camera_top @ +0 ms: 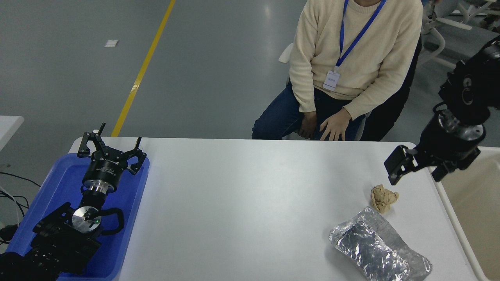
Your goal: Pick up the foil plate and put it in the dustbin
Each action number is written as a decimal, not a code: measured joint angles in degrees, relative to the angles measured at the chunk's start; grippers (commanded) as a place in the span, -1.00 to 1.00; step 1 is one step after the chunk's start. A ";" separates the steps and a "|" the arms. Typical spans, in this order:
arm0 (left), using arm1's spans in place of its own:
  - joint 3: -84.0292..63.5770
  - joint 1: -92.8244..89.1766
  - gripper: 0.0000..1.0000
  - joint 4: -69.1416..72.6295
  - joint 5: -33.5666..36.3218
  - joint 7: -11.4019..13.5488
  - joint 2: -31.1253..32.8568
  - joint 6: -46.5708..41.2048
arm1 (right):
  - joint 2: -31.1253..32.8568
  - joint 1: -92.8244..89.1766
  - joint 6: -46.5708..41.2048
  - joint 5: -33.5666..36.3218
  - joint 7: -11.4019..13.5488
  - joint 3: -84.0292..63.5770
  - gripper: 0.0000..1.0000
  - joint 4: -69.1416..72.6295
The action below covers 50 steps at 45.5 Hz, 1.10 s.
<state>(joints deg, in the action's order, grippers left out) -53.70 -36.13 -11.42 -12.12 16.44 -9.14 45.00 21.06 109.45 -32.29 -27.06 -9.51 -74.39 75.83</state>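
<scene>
The foil plate (379,246), shiny, wrinkly and oblong, lies on the white table (250,203) at the front right. The beige dustbin (474,207) stands at the table's right edge, partly cut off by the picture. My right gripper (416,171) hangs open and empty above the table's far right corner, beside the dustbin's rim. It is well behind the foil plate and not touching it. My left gripper (110,147) is parked open over the blue tray at the lower left.
A small tan crumpled paper ball (383,198) lies just behind the foil plate, below my right gripper. A blue tray (129,218) lies at the left edge under the left arm. A person in a cream sweater (351,58) sits at the far side.
</scene>
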 measured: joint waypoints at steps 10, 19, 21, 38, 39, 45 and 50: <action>0.00 -0.02 1.00 0.00 0.00 0.00 0.00 0.00 | -0.02 -9.79 8.88 -8.69 -0.01 3.29 1.00 -1.84; 0.00 -0.01 1.00 -0.01 -0.01 0.00 0.00 0.00 | -0.08 -19.86 12.88 -18.31 0.02 7.30 1.00 -5.03; 0.00 0.00 1.00 0.00 0.00 -0.01 0.01 0.00 | -0.16 -21.97 13.70 -19.66 0.04 7.96 1.00 -6.24; 0.00 0.00 1.00 0.00 -0.01 0.05 0.00 0.00 | -0.89 -36.49 20.70 -24.90 0.09 10.50 0.65 -16.20; 0.00 0.00 1.00 0.00 -0.01 0.06 0.00 0.00 | -0.94 -36.97 20.99 -24.93 0.10 10.53 0.54 -16.55; 0.00 0.00 1.00 0.00 -0.01 0.07 0.00 0.00 | -1.15 -39.41 22.68 -24.87 0.14 10.93 -0.30 -18.34; 0.00 0.00 1.00 0.00 -0.01 0.07 0.00 0.00 | -1.15 -40.56 23.34 -24.44 0.16 11.14 -0.88 -19.23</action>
<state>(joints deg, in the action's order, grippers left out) -53.70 -36.13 -11.42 -12.13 16.52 -9.14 45.00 19.92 68.88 -8.95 -51.50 -9.35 -63.24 56.60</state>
